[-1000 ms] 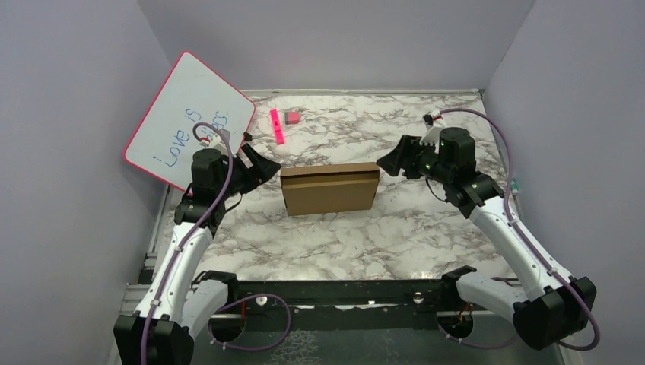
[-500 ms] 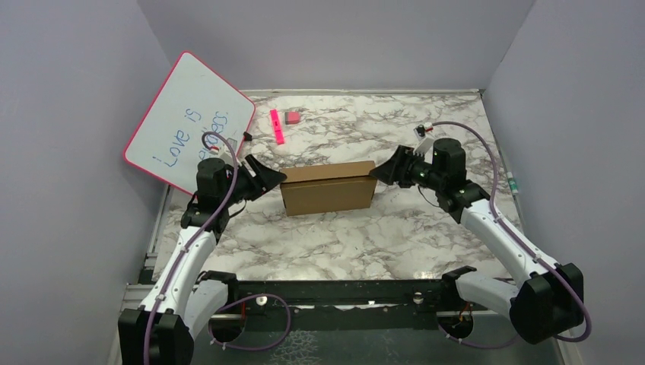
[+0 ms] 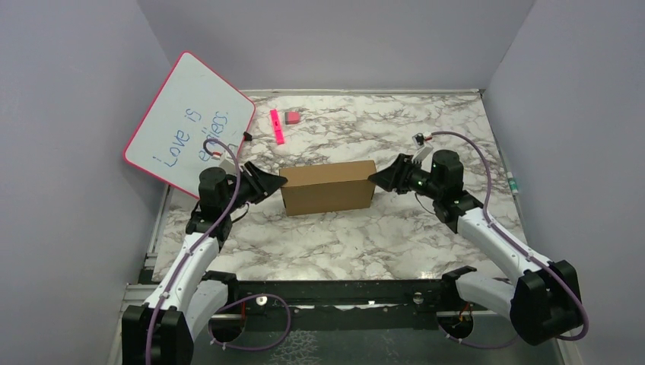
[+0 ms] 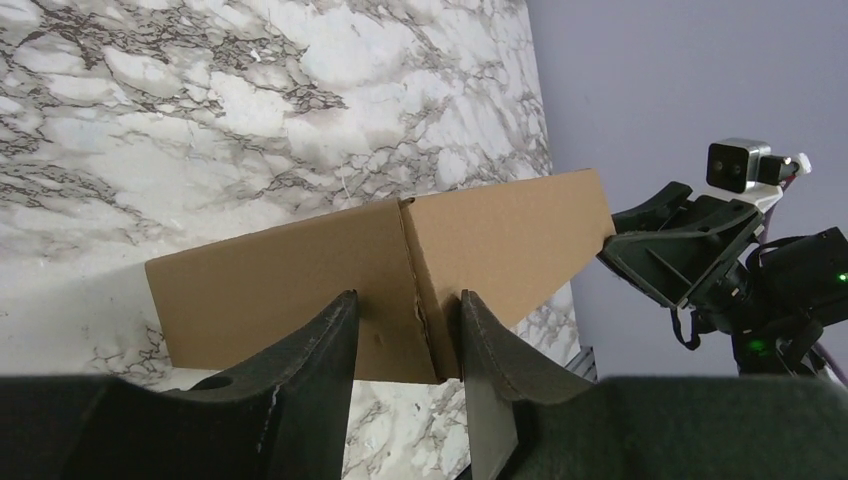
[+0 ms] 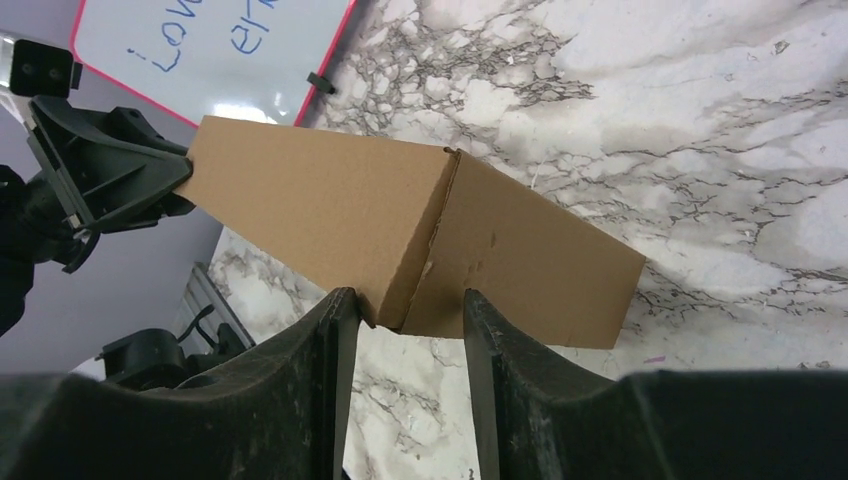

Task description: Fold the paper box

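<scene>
The paper box (image 3: 327, 186) is a closed brown cardboard box lying lengthwise in the middle of the marble table. My left gripper (image 3: 270, 182) is open at the box's left end, its fingertips against that end. In the left wrist view (image 4: 405, 310) the box's (image 4: 290, 290) vertical corner edge sits between the spread fingers. My right gripper (image 3: 380, 179) is open at the box's right end. In the right wrist view (image 5: 405, 305) the near corner of the box (image 5: 330, 200) sits between the fingers.
A pink-framed whiteboard (image 3: 190, 122) with blue writing leans against the left wall behind my left arm. A pink marker (image 3: 277, 126) and a small pink eraser (image 3: 292, 117) lie at the back. Grey walls close in on three sides.
Both grippers have come down and inward until they meet the two ends of the box. The box top now looks flat and shut.
</scene>
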`<state>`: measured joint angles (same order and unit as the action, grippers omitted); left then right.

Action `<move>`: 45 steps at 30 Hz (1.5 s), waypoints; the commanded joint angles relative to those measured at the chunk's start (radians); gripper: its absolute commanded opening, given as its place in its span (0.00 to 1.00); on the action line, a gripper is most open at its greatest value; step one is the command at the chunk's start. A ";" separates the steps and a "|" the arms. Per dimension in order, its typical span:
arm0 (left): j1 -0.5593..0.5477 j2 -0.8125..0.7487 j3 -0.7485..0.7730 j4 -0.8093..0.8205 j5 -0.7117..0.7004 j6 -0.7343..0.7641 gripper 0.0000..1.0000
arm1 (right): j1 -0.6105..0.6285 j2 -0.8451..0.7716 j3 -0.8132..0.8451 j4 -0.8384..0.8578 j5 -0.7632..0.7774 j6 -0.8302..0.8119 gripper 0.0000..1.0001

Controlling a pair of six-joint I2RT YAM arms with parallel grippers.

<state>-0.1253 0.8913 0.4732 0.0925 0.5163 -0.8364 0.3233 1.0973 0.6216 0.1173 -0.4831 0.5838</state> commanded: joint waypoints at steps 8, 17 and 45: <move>0.004 0.069 -0.174 0.009 -0.067 -0.018 0.29 | -0.030 0.021 -0.076 -0.010 -0.055 -0.012 0.50; 0.003 0.065 -0.146 -0.022 -0.082 0.009 0.25 | -0.055 -0.008 0.069 -0.009 -0.115 0.021 0.63; 0.004 0.084 -0.246 0.122 -0.103 -0.136 0.11 | -0.166 0.307 -0.263 0.315 -0.235 0.086 0.26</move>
<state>-0.1238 0.9257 0.3477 0.3801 0.4931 -0.9310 0.1860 1.2758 0.4641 0.6582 -0.7380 0.7414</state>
